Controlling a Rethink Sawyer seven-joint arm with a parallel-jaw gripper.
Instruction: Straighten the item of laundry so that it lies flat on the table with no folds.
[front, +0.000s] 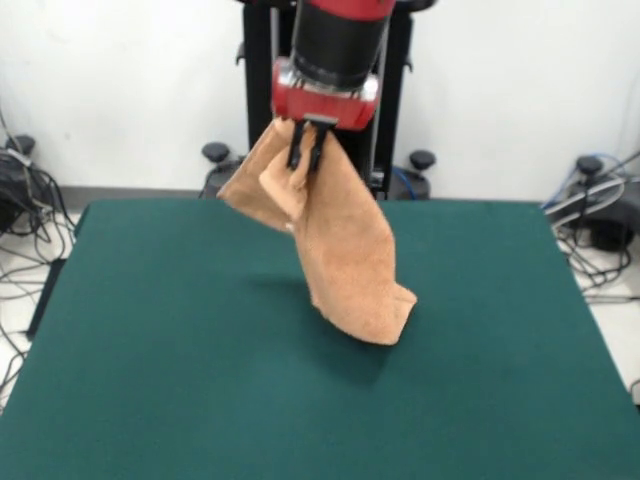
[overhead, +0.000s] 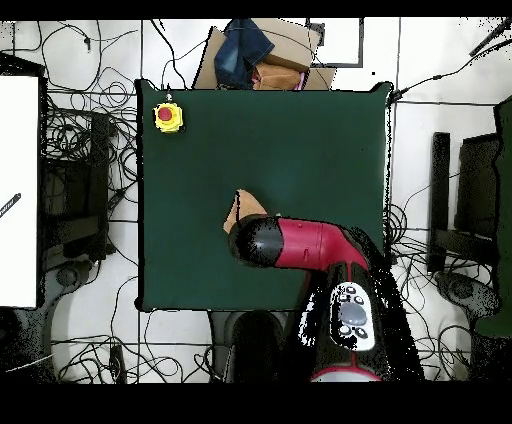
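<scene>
Peach-orange towel (front: 345, 255) crumpled and hanging, jaws clamped on its top, bottom corner touching the green table (front: 150, 380).

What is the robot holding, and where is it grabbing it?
The gripper holds the orange towel, pinched at a bunched upper edge; its lower end hangs down to the table.

towel (front: 345, 250): hangs from the gripper (front: 306, 150), above mid-table (front: 150, 350)
lower end: touching or just above the tabletop, cannot tell
button box (overhead: 168, 117): on a table corner, well apart from the towel
</scene>
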